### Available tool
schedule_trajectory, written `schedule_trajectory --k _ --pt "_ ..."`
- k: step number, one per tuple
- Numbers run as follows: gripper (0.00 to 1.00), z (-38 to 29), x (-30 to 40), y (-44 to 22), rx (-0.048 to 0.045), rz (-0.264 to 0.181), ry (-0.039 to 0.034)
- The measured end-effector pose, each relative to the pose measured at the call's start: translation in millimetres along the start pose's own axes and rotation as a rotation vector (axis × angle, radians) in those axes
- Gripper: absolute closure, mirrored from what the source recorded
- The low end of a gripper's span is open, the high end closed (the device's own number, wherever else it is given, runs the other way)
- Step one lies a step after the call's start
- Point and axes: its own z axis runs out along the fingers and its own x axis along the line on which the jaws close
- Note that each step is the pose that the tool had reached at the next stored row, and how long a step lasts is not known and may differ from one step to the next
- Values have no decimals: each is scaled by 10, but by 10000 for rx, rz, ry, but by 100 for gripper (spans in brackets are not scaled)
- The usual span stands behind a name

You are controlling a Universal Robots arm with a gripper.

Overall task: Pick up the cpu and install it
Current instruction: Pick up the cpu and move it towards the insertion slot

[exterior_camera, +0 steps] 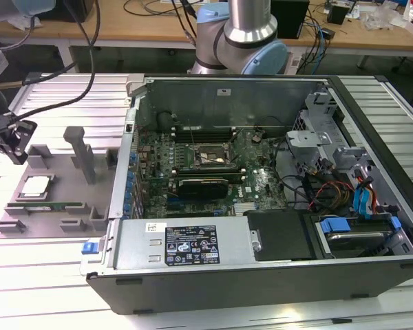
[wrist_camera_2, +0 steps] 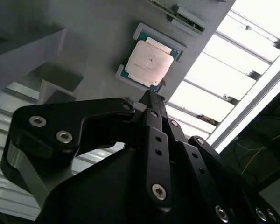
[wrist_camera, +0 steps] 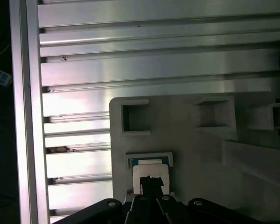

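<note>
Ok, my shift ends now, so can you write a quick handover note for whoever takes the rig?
The gripper is shut and empty, and hovers over the cpu without touching it.
The cpu lies flat in its recess on the grey tray, at the exterior view's left of the open computer case.
Done: nothing picked up yet.
Left: the pick-up, and the install into the socket inside the case.

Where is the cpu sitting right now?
The cpu lies in a pocket of the grey holder tray at the exterior view's left, outside the computer case, beside the green memory stick, with the end effector close by.
</note>
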Motion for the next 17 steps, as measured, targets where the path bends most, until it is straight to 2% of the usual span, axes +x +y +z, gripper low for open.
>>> schedule_trajectory --k 4,8,11,13,17 --pt "89 77 -16 -61 1 1 21" --pt "89 129 -33 -77 3 1 38" --pt "89 222 -57 -103 5 3 72" --pt "89 262 -64 -114 6 4 93" --pt "89 367 -111 -155 13 6 166"
